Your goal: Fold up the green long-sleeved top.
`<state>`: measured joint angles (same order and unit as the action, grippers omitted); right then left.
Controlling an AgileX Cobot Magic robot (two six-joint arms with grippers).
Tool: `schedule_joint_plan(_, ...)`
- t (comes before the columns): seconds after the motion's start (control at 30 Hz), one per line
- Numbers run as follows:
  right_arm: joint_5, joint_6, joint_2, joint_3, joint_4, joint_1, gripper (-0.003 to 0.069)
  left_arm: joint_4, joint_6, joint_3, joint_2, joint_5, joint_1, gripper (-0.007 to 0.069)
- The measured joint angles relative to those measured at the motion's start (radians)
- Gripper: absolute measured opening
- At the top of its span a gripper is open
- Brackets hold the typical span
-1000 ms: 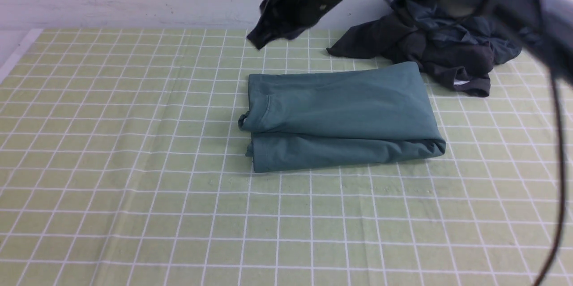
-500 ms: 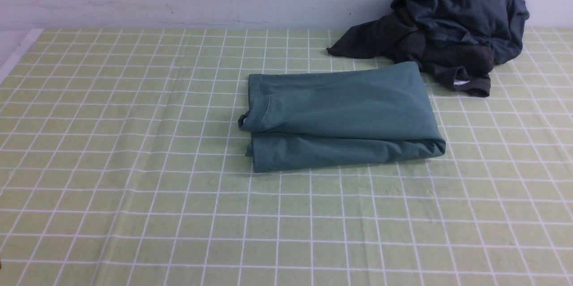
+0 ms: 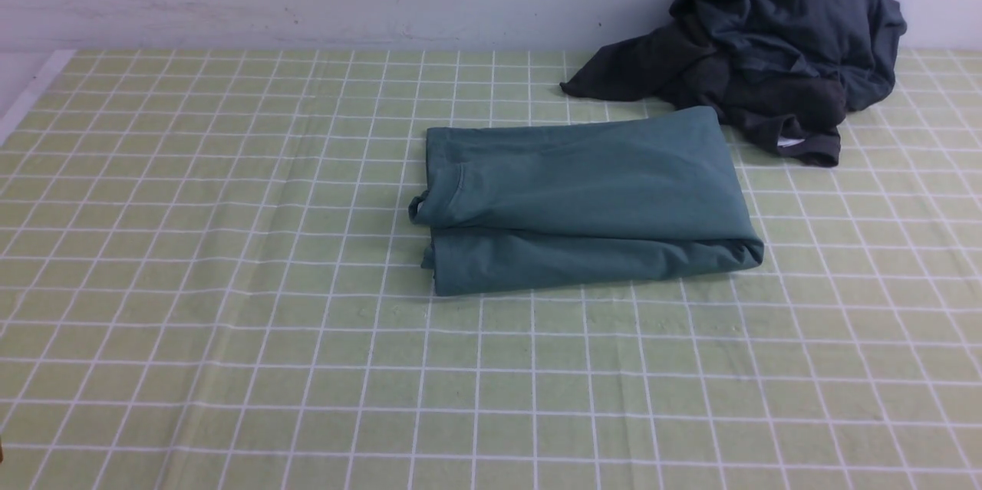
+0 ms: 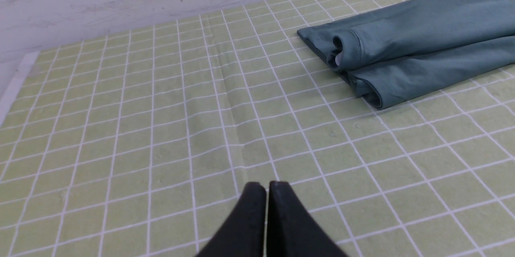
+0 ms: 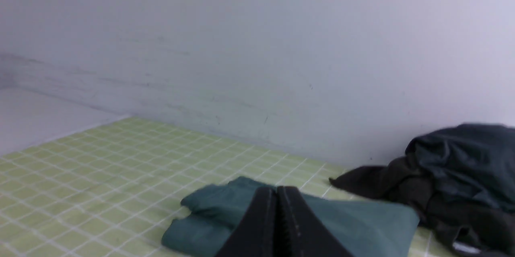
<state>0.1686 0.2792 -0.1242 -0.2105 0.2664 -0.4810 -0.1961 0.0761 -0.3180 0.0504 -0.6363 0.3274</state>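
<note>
While both arms' fingers (image 4: 267, 186) sit clenched on nothing, folded green top (image 3: 583, 198), dark garment pile (image 3: 767, 53) cut off above

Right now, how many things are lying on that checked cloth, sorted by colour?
Teal-green: 1, the folded green long-sleeved top.
Dark charcoal-grey: 1 heap of dark clothes by the wall; how many garments it holds cannot be told.
Total: 2, both on the checked cloth.
</note>
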Motion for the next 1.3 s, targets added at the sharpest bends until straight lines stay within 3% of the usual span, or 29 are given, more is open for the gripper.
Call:
schedule_joint_plan(0.2,-0.117,0.026,0.132,0.234,0.018,0.000,-0.0014,0.000,0.000,0.000,-0.001,-0.001,0.002,-0.0003)
schedule_joint_plan(0.5,0.079,0.030,0.130,0.236,0.030,0.004,-0.0014,-0.001,-0.001,0.000,-0.001,0.001,0.002,-0.0002)
schedule_joint_plan(0.6,0.126,0.014,0.135,0.237,-0.053,0.052,-0.0014,-0.002,-0.001,0.000,0.000,0.001,0.002,-0.0002)
schedule_joint_plan(0.7,0.159,-0.103,0.135,0.237,-0.213,0.197,-0.0014,-0.002,-0.002,0.000,0.000,0.001,0.002,-0.0002)
schedule_joint_plan(0.83,0.167,-0.259,0.135,0.237,-0.321,0.334,-0.0014,-0.002,-0.003,0.000,0.000,0.001,0.003,-0.0002)
schedule_joint_plan(1.07,0.186,-0.323,0.135,0.235,-0.341,0.430,-0.0014,-0.002,-0.003,0.000,0.000,0.001,0.003,-0.0002)
schedule_joint_plan(1.3,0.187,-0.324,0.135,0.235,-0.343,0.454,-0.0014,-0.002,-0.003,0.000,0.000,0.001,0.003,-0.0002)
